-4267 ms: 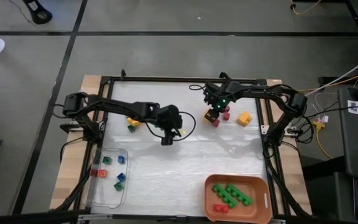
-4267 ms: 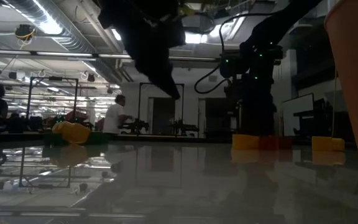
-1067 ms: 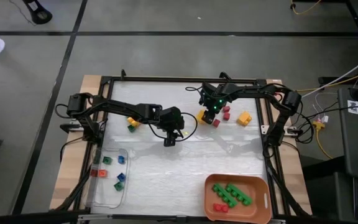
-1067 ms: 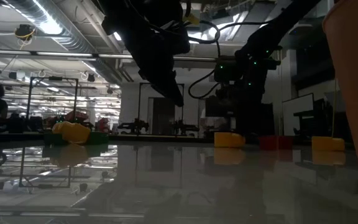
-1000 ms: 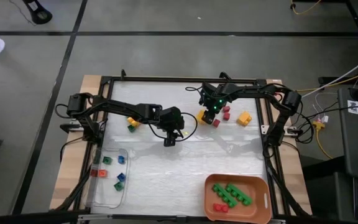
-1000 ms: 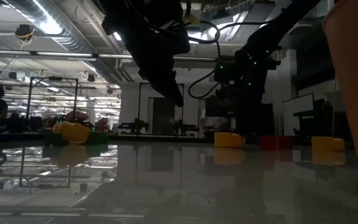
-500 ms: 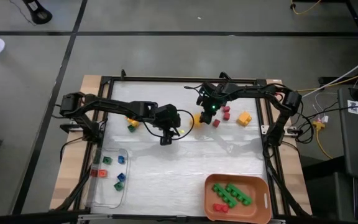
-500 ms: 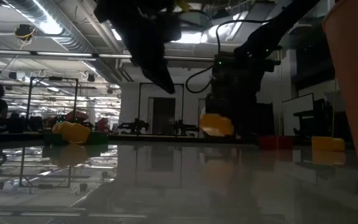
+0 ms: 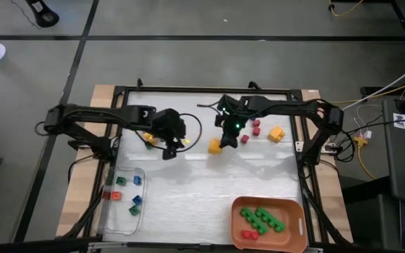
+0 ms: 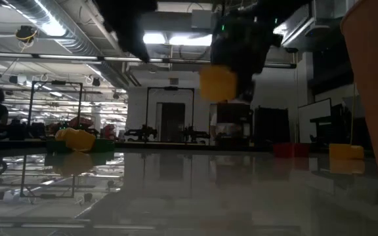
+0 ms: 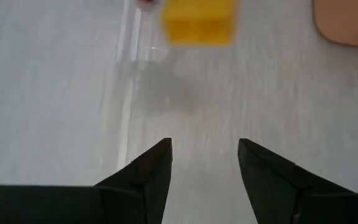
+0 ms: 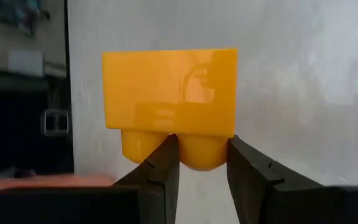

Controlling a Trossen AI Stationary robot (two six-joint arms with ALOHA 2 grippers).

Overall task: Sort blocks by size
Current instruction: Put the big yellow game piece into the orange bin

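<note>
Right gripper point(image 12: 199, 163): clamped on yellow brick point(image 12: 169, 96), raised above table point(image 9: 188, 190).
Left gripper point(image 11: 204, 158): fingers apart, empty.
Writing: none legible.

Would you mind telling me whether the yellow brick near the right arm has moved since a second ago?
Yes. The yellow brick, held in the right tool, has gone leftward, away from the red bricks, and is now lifted off the table.
</note>
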